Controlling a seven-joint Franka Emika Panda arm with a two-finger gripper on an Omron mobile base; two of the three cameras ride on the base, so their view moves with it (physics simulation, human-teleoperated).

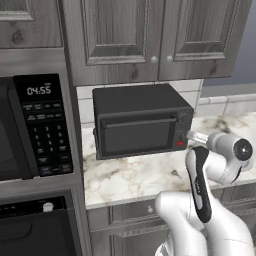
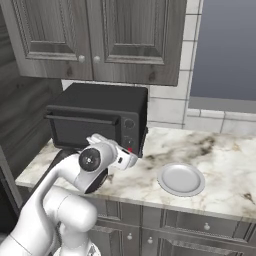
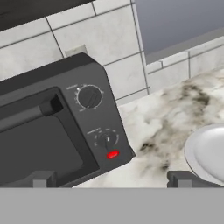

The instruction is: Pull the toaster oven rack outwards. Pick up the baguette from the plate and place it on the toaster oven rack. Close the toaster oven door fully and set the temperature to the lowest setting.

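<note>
1. Toaster oven, one matte black box on the marbled stone counter, door shut, two round dials.
2. One small round white plate right of it.
3. One two-finger gripper, fingers spread wide, pinching nothing.

We saw the toaster oven as matt black, its door slightly glossy. The counter looked like polished veined marble, the plate smooth white, the cabinets grained grey wood.
</note>
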